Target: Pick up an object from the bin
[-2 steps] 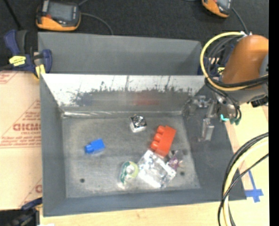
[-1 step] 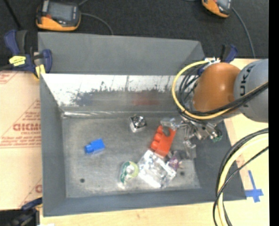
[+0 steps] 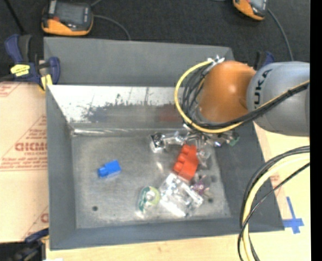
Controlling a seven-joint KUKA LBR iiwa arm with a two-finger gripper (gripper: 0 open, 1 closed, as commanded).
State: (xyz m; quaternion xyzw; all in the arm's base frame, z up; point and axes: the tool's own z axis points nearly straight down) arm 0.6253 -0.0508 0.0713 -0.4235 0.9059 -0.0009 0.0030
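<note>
The arm (image 3: 280,99) comes in from the right side of the bin (image 3: 60,162) and bends down over its right half. The wrist's rounded orange cover (image 3: 223,91), ringed by loops of yellow and black cable (image 3: 185,99), faces up and hides most of what hangs beneath it. The hand (image 3: 193,141) points down at the bin floor, close to the back wall, and its shiny metal parts show just below the cover. Whether the hand is apart or together cannot be told.

A red toy brick (image 3: 185,162) lies directly below the hand, tilted, with its upper end right at the metal parts; whether they touch is unclear. Just in front of the brick sits a small heap: a clear plastic piece (image 3: 178,194), a small purple bit (image 3: 200,188) and a round pale green and white thing (image 3: 148,198). A blue block (image 3: 109,169) lies alone, well apart, on the left of the floor.
</note>
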